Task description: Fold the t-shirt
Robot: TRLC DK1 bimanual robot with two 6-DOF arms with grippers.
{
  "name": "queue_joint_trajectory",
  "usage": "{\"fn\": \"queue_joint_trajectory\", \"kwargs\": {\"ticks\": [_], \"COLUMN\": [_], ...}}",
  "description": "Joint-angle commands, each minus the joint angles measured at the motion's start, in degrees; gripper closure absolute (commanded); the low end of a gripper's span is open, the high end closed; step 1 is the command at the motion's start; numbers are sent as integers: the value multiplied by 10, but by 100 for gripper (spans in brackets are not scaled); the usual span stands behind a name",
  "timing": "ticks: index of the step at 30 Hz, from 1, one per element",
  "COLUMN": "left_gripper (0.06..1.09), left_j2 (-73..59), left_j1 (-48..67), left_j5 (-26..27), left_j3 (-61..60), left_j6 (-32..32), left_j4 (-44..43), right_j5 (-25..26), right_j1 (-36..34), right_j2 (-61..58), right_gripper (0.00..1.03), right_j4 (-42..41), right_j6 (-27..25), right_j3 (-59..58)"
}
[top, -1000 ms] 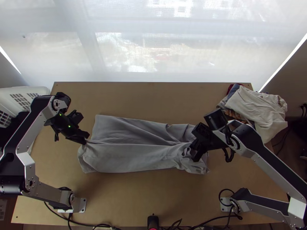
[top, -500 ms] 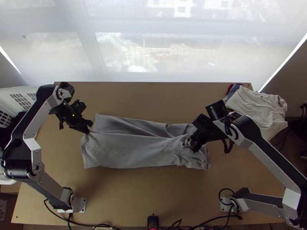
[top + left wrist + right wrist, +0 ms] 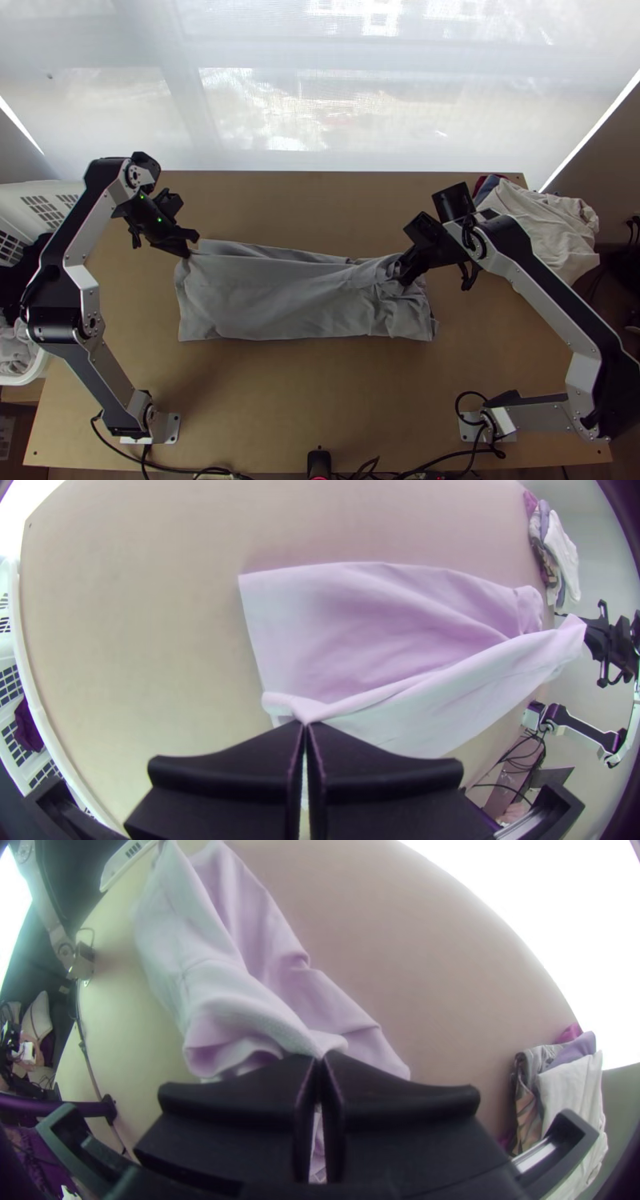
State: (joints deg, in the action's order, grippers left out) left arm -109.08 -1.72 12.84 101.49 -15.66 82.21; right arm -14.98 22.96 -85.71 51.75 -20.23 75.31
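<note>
With the clock face centred on the t-shirt (image 3: 276,304) in the top view and 12 o'clock at the table's far edge, the grey garment lies across the middle of the table (image 3: 320,400), its long axis running from 9 to 3 o'clock.

Left gripper (image 3: 189,251): located between 9 and 10 o'clock. Fingers narrowed together, clamping a gathered pinch of the shirt's upper layer at its 10 o'clock end.

Right gripper (image 3: 406,276): located between 2 and 3 o'clock. Fingers nearly together, gripping bunched cloth; loose folds surround the tips, and a strip of fabric is visible between the finger faces in the right wrist view.

Fabric condition: the upper layer is drawn into a raised ridge between both grippers. A second layer lies beyond the ridge, toward 12 o'clock, spread on the table with shallow wrinkles.

Adjacent items: a heap of mixed cloths (image 3: 544,220) sits between 2 and 3 o'clock, at the table's edge; a white slotted basket (image 3: 40,190) stands between 9 and 10 o'clock.
</note>
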Motion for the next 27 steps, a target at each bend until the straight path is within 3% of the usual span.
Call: {"fn": "queue_joint_trajectory", "kwargs": {"ticks": [1,24,25,27], "left_gripper": [105,105,105,102], "left_j2": [-37,-148,-150,-153], "left_j1": [1,48,48,49], "left_j5": [-4,-41,-41,-41], "left_j3": [71,147,147,148], "left_j6": [13,21,21,21], "left_j4": [0,-21,-28,-43], "right_j5": [0,7,7,7], "right_j1": [-26,-71,-71,-71], "right_j2": [-51,-150,-155,-166], "right_gripper": [100,100,99,76], "right_j4": [-9,-37,-44,-53], "right_j6": [-4,-25,-23,-16], "right_j3": [54,34,30,23]}}
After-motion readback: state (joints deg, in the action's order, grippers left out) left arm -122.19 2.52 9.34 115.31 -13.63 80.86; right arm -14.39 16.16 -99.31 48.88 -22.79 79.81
